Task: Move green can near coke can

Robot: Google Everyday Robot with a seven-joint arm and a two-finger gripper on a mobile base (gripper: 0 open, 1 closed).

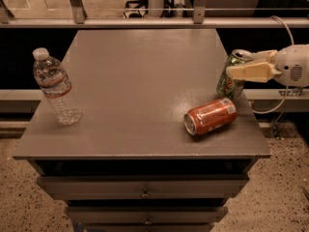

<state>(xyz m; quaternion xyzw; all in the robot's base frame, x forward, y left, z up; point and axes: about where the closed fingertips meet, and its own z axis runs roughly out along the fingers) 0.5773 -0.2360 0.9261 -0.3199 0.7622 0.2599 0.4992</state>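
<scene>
The green can point(228, 83) stands slightly tilted at the right edge of the grey table point(145, 81). My gripper point(237, 65) reaches in from the right, with its cream fingers point(251, 72) on either side of the can's upper part, half open. The coke can point(210, 116) lies on its side on the table, just in front of and slightly left of the green can, its silver end facing front-left. A small gap separates the two cans.
A clear plastic water bottle point(54, 88) stands upright near the table's left edge. The table is the top of a drawer cabinet point(145, 195). A rail point(145, 22) runs behind the table. A cable point(285, 30) hangs near the gripper.
</scene>
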